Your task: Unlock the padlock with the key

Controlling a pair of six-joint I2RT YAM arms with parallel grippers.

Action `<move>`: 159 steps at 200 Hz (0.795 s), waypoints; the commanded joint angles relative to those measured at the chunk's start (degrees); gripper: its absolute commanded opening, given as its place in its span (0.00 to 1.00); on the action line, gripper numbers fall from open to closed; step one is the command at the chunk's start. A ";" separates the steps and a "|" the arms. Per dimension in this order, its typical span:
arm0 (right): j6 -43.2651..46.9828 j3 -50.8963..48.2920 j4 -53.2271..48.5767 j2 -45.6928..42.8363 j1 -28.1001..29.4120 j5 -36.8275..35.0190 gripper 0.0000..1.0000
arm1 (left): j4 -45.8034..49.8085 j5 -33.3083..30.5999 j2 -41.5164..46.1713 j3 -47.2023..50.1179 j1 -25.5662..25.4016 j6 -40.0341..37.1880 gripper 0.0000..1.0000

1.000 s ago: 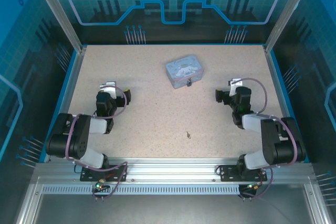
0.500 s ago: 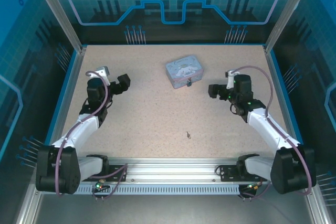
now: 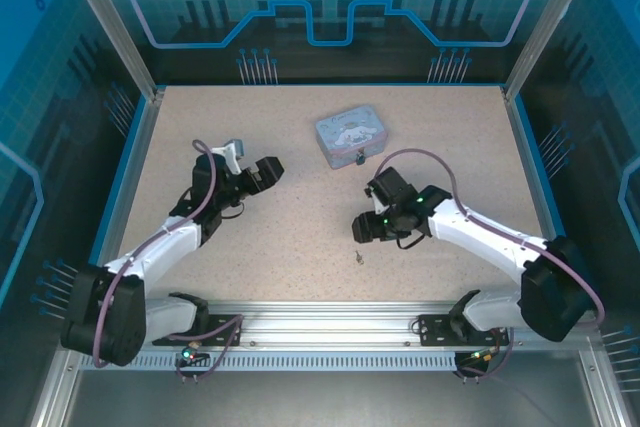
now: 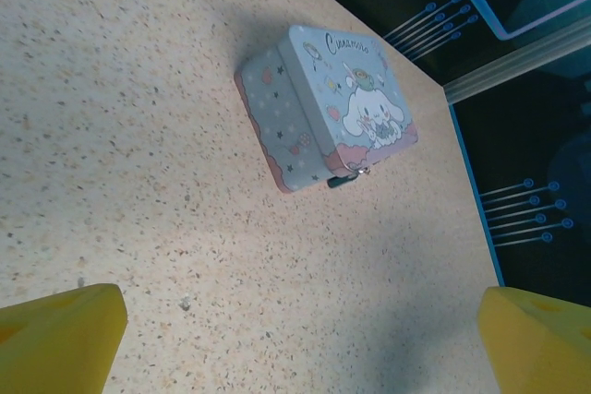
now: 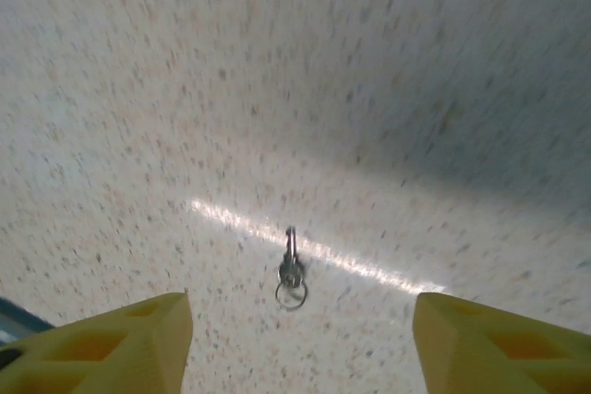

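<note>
The key (image 3: 359, 258) lies flat on the speckled table, near the front middle. In the right wrist view the key (image 5: 291, 269) with its small ring sits just ahead of my right gripper (image 5: 300, 343), whose yellow fingertips stand apart with nothing between them. From above, the right gripper (image 3: 362, 230) hangs just behind the key. The padlock (image 3: 359, 158) is a small dark body on the front of the pale blue tin (image 3: 351, 136). My left gripper (image 3: 265, 172) is wide open, left of the tin and pointing at it. Its wrist view shows the tin (image 4: 323, 103) and padlock (image 4: 343, 179) well ahead of the left gripper (image 4: 300, 343).
The table (image 3: 250, 237) is bounded by blue side rails (image 3: 135, 162) and a dark back wall. A metal rail (image 3: 330, 322) with both arm bases runs along the near edge. In the left wrist view the table's right edge (image 4: 471, 200) drops off just past the tin.
The right arm has reached out and swung left and forward until its gripper is over the key. The left arm has stretched out and moved its gripper right, toward the tin.
</note>
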State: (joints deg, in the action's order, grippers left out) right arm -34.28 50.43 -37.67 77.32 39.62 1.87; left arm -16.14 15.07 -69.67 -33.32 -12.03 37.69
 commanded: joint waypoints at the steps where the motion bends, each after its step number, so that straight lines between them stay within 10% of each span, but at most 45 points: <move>1: -5.08 -0.54 -2.94 3.67 1.98 2.99 0.59 | -3.72 1.78 -2.05 -0.60 -0.55 1.84 0.99; 159: -7.18 5.61 -3.72 18.76 6.26 2.31 0.38 | -6.37 2.72 -0.77 3.61 -0.67 3.26 0.99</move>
State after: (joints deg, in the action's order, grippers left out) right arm -40.53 54.98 -39.38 94.70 45.06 4.56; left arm -21.98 16.45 -72.27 -30.57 -12.56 40.60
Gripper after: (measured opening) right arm 0.388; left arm 0.989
